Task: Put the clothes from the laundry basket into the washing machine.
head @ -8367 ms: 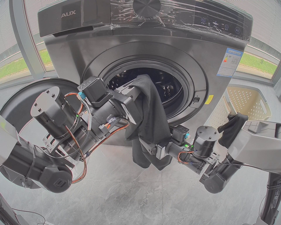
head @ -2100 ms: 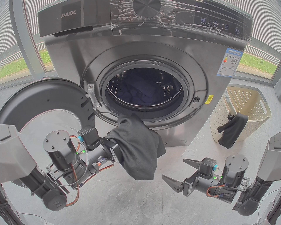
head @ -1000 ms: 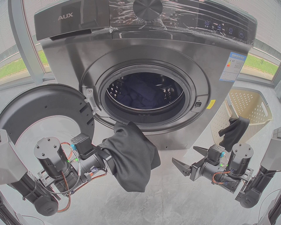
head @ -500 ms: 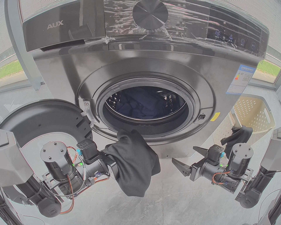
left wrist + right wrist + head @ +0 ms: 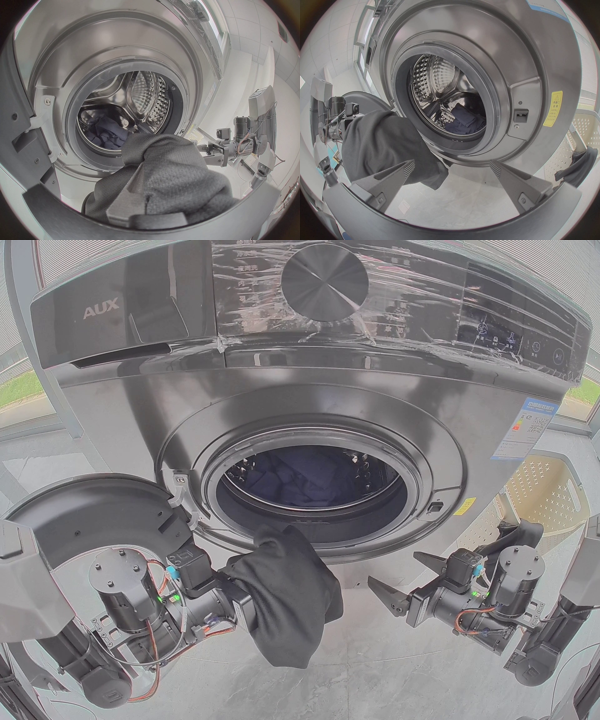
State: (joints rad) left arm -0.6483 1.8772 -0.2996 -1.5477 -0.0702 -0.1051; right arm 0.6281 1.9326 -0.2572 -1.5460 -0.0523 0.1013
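Grey stone-look tiles (image 5: 375, 677) are spreading under a steel-grey washing machine (image 5: 312, 396), which is taking up most of the head view. Its round door (image 5: 94, 515) is hanging wide open on the robot's left, and a heap of dark blue clothes (image 5: 300, 474) is lying at the bottom of the drum. The left gripper (image 5: 147, 187) is clamping a dark grey garment (image 5: 287, 602) just below the lower lip of the opening. The cloth is bunching over the fingers and drooping toward the floor, and its top fold is reaching the door seal, not yet inside. The right gripper (image 5: 392, 568) is hovering low in front of the machine's right side with its fingers spread wide and nothing between them. Beside the machine on the right a cream laundry basket (image 5: 550, 490) is standing, and another dark garment (image 5: 519, 534) is draping over its near rim, just behind the right arm.
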